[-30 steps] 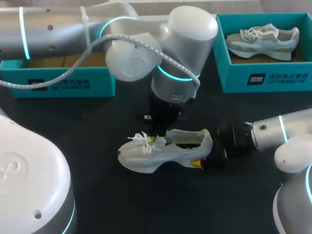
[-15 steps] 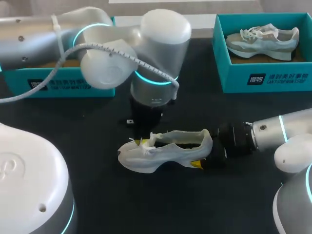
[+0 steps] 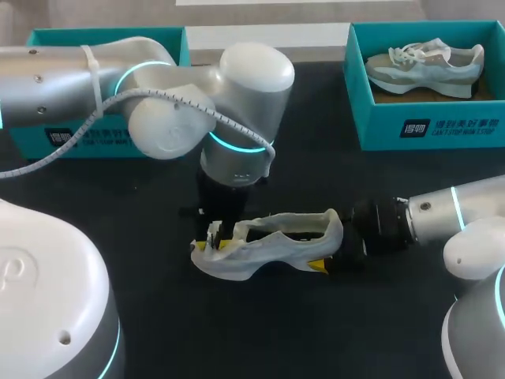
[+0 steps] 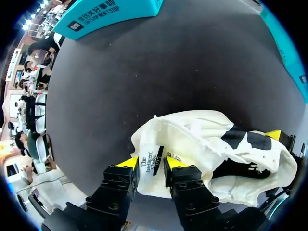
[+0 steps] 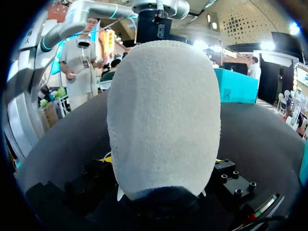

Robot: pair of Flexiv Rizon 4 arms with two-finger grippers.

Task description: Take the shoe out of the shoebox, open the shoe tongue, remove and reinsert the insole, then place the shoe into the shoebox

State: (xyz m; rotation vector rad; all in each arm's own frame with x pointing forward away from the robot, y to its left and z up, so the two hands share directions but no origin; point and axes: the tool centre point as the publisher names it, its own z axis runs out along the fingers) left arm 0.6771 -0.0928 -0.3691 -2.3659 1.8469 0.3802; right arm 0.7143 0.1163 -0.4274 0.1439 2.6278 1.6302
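Observation:
A white shoe [image 3: 264, 251] stands upright on the black table, toe to the left, its mouth pulled wide. My left gripper [image 3: 215, 237] hangs over the toe end. In the left wrist view the labelled tongue [image 4: 151, 162] stands up in the gap of that gripper [image 4: 151, 164], whose yellow fingertips [image 4: 129, 163] are parted. From the right, my right gripper [image 3: 330, 257] holds the heel. The fuzzy heel [image 5: 163, 110] fills the right wrist view, wedged between the right gripper's [image 5: 163, 161] wide fingers, which it mostly hides.
A teal shoebox [image 3: 442, 126] at the back right holds a second, grey and white shoe [image 3: 426, 63]. Another teal box [image 3: 95, 138] stands at the back left, partly behind my left arm. Bare tabletop lies in front of the shoe.
My left arm moved left and down toward the toe, drawing the tongue forward and widening the shoe's mouth; its fingers have now parted. The right arm and the heel stayed put.

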